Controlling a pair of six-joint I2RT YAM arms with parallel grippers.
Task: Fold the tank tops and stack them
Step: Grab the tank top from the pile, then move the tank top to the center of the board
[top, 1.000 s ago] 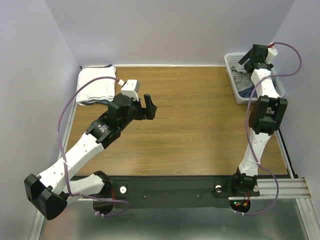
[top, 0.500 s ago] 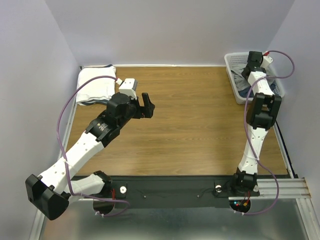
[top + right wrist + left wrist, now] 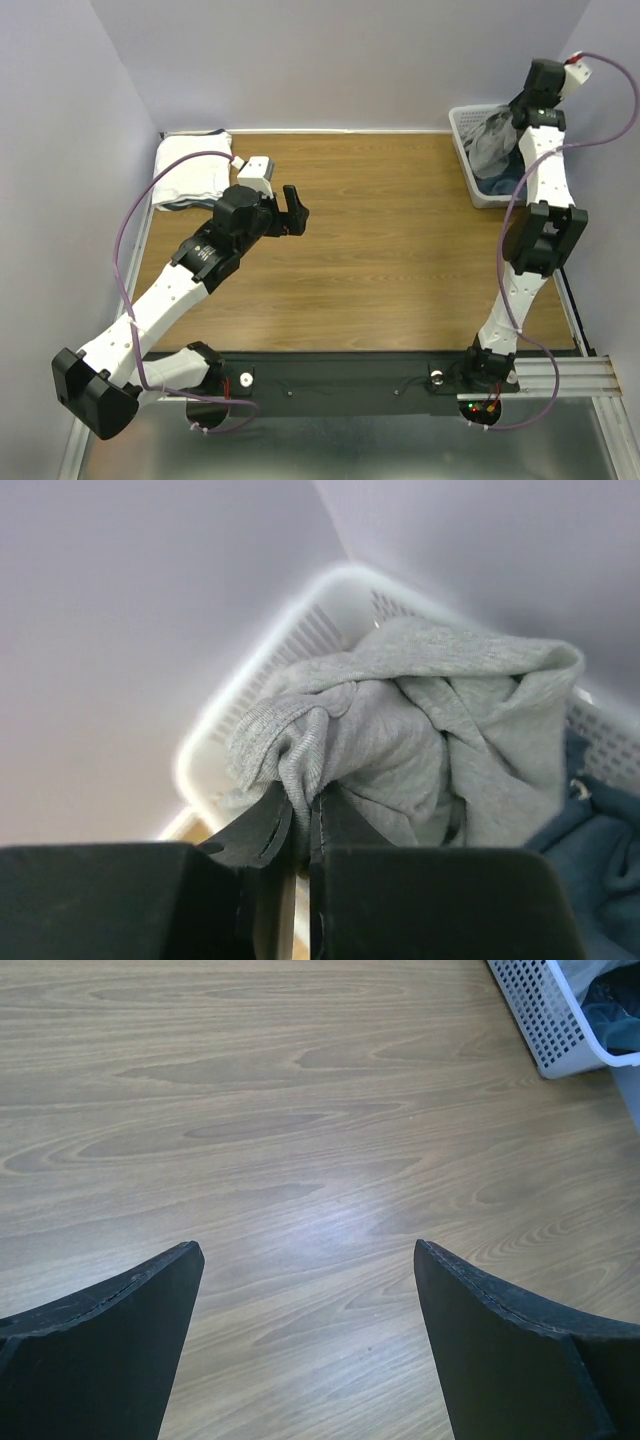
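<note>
A wood-grain table [image 3: 400,260] is boxed in by pale lilac walls [image 3: 340,60]. At far right, a grey top [image 3: 420,730] is pinched by the right gripper [image 3: 303,825] above the basket [image 3: 300,630]. A blue top [image 3: 600,860] beneath is seen from above and from the wrist. Folded white tops [image 3: 190,170], far left, are shown only from above. The left gripper [image 3: 305,1250] is held spread over the table.

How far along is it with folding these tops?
Done: a folded white stack sits at the far left corner. In hand: the right gripper pinches a grey tank top over the basket. Remaining: folding it, plus a blue top in the basket.
</note>
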